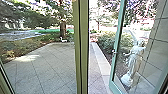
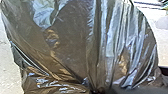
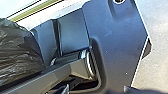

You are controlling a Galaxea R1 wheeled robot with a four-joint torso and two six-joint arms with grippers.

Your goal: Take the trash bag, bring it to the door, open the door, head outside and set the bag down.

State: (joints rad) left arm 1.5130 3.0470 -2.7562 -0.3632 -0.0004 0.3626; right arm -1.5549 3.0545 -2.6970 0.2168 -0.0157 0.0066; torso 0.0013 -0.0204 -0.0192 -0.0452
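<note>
The dark, shiny trash bag [image 2: 72, 42] looms large in the left wrist view, its plastic drawn into tight folds that meet at my left gripper [image 2: 97, 90], which is shut on it. Part of the same dark bag [image 3: 17, 50] shows in the right wrist view, beside the robot's own plate and bar. In the head view a glazed door [image 1: 116, 45] with a green frame stands open on the right, a small handle [image 1: 114, 51] on its edge. The edge frame of the left door leaf [image 1: 82, 47] rises upright near the middle.
Beyond the opening lies a paved yard [image 1: 47, 65] with a pale kerb [image 1: 101, 61], shrubs and a tree trunk [image 1: 63, 28]. A white statue [image 1: 135, 60] shows through the door's glass, near a tiled wall [image 1: 157, 50]. Glass fills the left side.
</note>
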